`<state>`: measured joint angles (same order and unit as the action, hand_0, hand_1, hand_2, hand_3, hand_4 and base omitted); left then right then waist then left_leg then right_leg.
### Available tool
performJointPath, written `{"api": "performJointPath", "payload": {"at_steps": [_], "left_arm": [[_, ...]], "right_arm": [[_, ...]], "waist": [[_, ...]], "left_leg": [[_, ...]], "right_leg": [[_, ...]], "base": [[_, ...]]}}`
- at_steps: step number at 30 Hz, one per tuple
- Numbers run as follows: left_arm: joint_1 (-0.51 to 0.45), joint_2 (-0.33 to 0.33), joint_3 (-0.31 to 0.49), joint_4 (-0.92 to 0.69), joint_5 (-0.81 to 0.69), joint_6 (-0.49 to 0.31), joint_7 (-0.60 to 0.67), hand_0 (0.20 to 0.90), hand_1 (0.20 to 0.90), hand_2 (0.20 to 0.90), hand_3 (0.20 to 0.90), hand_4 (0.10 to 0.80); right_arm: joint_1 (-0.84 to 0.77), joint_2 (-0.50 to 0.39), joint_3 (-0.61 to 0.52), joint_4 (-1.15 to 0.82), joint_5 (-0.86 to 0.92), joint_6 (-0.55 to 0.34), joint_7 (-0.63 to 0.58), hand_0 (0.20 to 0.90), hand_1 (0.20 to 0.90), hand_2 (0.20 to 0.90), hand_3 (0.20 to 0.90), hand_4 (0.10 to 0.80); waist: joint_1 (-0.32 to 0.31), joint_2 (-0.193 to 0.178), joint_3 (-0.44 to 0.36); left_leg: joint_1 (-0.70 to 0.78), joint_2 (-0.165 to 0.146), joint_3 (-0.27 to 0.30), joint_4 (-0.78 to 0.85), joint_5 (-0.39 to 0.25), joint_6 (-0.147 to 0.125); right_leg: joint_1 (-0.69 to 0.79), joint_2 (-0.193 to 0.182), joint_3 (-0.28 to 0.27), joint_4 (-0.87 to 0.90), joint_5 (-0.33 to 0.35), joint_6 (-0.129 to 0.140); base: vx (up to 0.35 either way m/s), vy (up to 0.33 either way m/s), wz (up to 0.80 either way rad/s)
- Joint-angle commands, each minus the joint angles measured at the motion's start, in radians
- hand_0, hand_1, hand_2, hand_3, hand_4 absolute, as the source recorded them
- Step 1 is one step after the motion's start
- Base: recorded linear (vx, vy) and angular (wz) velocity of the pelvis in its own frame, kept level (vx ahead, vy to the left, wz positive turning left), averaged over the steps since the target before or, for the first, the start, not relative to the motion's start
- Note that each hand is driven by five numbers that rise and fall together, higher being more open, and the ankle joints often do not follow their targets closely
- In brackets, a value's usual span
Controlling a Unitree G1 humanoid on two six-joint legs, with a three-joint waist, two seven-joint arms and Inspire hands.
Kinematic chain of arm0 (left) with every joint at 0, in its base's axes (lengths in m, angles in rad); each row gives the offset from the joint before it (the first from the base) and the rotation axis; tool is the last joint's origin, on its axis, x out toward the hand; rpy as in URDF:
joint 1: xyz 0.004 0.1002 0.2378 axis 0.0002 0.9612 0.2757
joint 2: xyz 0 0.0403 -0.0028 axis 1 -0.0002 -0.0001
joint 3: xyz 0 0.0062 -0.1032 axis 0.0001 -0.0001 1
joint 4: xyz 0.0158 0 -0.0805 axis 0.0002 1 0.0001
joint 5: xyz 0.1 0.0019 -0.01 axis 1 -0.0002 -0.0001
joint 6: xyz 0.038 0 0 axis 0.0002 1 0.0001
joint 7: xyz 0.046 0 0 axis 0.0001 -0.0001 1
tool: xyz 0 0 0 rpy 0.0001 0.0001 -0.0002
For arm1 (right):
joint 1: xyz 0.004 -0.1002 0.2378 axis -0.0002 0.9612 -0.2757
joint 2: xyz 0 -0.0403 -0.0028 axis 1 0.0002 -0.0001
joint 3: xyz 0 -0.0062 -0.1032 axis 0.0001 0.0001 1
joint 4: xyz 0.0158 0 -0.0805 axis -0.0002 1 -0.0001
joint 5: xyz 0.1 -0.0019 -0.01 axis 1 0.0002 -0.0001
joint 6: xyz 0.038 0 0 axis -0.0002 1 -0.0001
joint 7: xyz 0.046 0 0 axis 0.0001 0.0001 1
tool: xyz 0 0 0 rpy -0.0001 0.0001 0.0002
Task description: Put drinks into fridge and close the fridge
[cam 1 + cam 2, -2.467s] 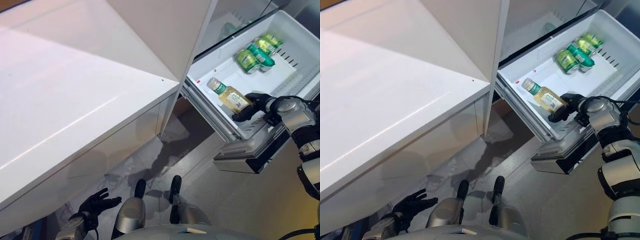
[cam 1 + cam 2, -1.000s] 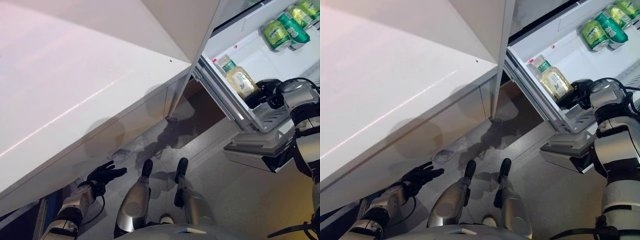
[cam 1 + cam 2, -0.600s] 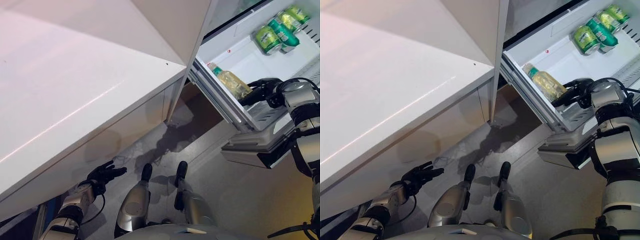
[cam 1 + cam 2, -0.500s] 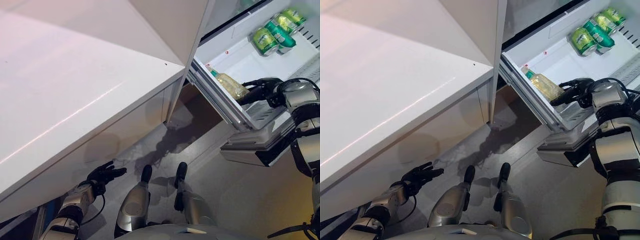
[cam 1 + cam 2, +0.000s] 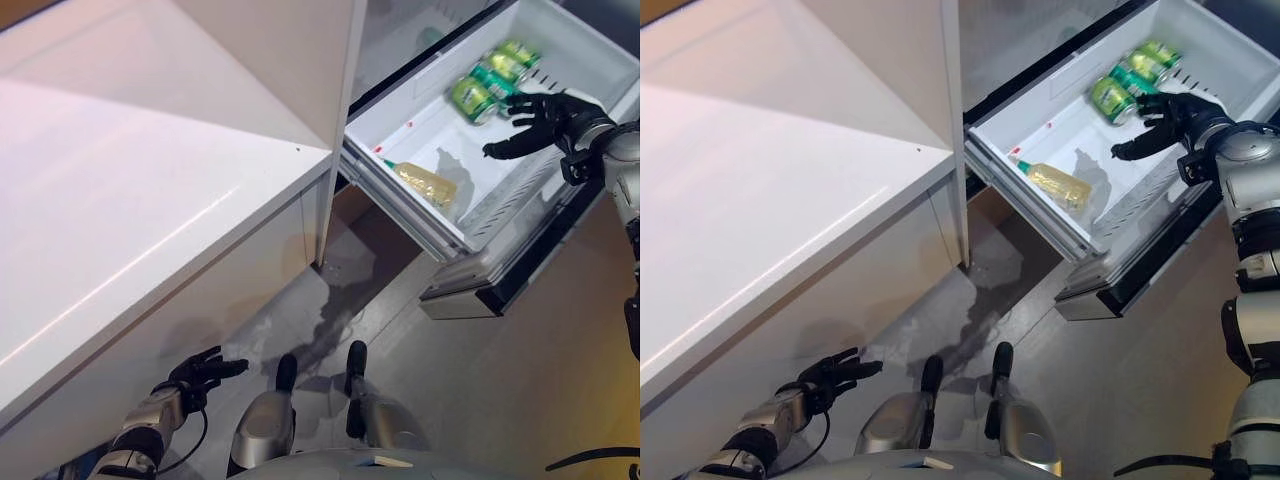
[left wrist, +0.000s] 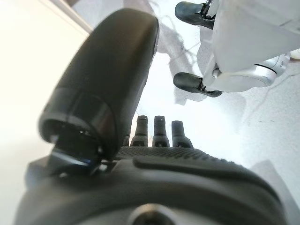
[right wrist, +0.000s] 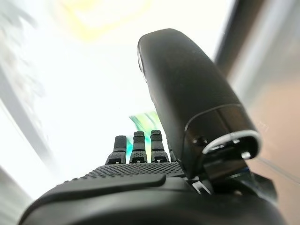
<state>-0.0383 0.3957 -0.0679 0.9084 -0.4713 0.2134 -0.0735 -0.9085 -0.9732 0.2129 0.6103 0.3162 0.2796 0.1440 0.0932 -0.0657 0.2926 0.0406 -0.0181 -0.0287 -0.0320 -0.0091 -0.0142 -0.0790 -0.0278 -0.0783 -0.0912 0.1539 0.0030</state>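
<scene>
The white fridge drawer (image 5: 560, 40) is pulled out at the upper right. A bottle of yellow drink with a green cap (image 5: 422, 181) lies on its side at the drawer's near end. Green cans (image 5: 487, 82) lie at its far end. My right hand (image 5: 540, 119) is open with fingers spread, held above the drawer's right side, apart from the bottle and close to the cans; it also shows in its wrist view (image 7: 154, 187). My left hand (image 5: 200, 372) is open and empty, low under the counter.
A white counter (image 5: 130, 200) fills the left, with a white upright panel (image 5: 300, 70) between it and the fridge. A dark-edged lower drawer front (image 5: 500, 285) juts out below the open drawer. Grey floor (image 5: 520, 400) lies below.
My right hand has let go of the bottle, opened and risen toward the cans. The bottle now lies free in the drawer. The camera has shifted.
</scene>
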Motion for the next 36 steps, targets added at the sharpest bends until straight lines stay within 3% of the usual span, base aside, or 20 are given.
{"api": "performJointPath", "payload": {"at_steps": [1,9,15,19,23,27,31,36], "left_arm": [[0.087,0.003,-0.022,0.091,0.036,-0.049,-0.030,0.900,0.900,0.900,0.900,0.800],[0.124,-0.056,0.028,0.139,0.075,-0.093,-0.071,0.900,0.900,0.900,0.900,0.800],[0.144,-0.075,0.051,0.154,0.098,-0.116,-0.088,0.900,0.900,0.900,0.900,0.800],[0.159,-0.081,0.076,0.154,0.129,-0.113,-0.099,0.900,0.900,0.900,0.900,0.800],[0.174,-0.081,0.092,0.129,0.141,-0.086,-0.076,0.900,0.900,0.900,0.900,0.800],[0.160,-0.072,0.095,0.137,0.137,-0.085,-0.061,0.900,0.900,0.900,0.900,0.800],[0.105,-0.056,0.055,0.139,0.094,-0.065,-0.036,0.900,0.900,0.900,0.900,0.800],[0.013,-0.038,0.004,0.137,0.021,-0.066,0.004,0.900,0.900,0.900,0.900,0.800]], "right_arm": [[0.096,-0.090,-0.105,-0.171,0.037,-0.122,-0.206,0.900,0.900,0.900,0.900,0.800],[0.525,0.046,-0.519,-0.584,-0.053,-0.298,-0.498,0.900,0.900,0.900,0.900,0.800],[0.757,0.136,-0.711,-0.666,-0.048,-0.380,-0.669,0.900,0.900,0.900,0.900,0.800],[0.897,0.249,-0.825,-0.622,0.014,-0.412,-0.684,0.900,0.900,0.900,0.900,0.800],[0.991,0.343,-0.817,-0.531,0.016,-0.403,-0.592,0.900,0.900,0.900,0.900,0.800],[1.011,0.377,-0.751,-0.406,0.047,-0.426,-0.520,0.900,0.900,0.900,0.900,0.800],[0.956,0.340,-0.666,-0.322,0.071,-0.404,-0.463,0.900,0.900,0.900,0.900,0.800],[0.818,0.288,-0.520,-0.288,0.113,-0.391,-0.421,0.900,0.900,0.900,0.900,0.800]], "waist": [[-0.042,0.002,-0.183],[-0.132,0.038,-0.239],[-0.172,0.052,-0.254],[-0.200,0.064,-0.239],[-0.221,0.062,-0.202],[-0.233,0.059,-0.144],[-0.240,0.066,-0.078],[-0.238,0.074,0.010]], "left_leg": [[-0.043,-0.016,0.016,-0.043,0.009,0.017],[-0.002,-0.011,0.044,-0.048,-0.024,0.022],[0.020,-0.006,0.065,-0.046,-0.039,0.022],[0.030,0.000,0.072,-0.007,-0.057,0.031],[0.030,-0.008,0.073,0.077,-0.095,0.053],[-0.007,-0.019,0.074,0.210,-0.150,0.073],[-0.079,-0.026,0.075,0.327,-0.191,0.080],[-0.220,-0.030,0.077,0.420,-0.187,0.082]], "right_leg": [[0.060,0.001,-0.001,0.041,-0.112,0.079],[0.087,0.004,0.041,0.033,-0.132,0.083],[0.092,0.003,0.057,0.055,-0.151,0.085],[0.077,0.000,0.067,0.160,-0.199,0.078],[0.065,-0.006,0.077,0.236,-0.218,0.069],[0.038,-0.009,0.084,0.324,-0.256,0.046],[-0.011,-0.015,0.084,0.400,-0.283,0.021],[-0.144,-0.011,0.084,0.495,-0.294,-0.007]], "base": [[0.043,0.051,-0.13],[0.019,0.026,-0.09],[0.001,-0.010,-0.09],[0.028,-0.028,-0.14],[0.067,-0.073,-0.07],[0.055,-0.064,-0.19],[0.013,-0.013,-0.07],[-0.181,0.004,-0.02]]}}
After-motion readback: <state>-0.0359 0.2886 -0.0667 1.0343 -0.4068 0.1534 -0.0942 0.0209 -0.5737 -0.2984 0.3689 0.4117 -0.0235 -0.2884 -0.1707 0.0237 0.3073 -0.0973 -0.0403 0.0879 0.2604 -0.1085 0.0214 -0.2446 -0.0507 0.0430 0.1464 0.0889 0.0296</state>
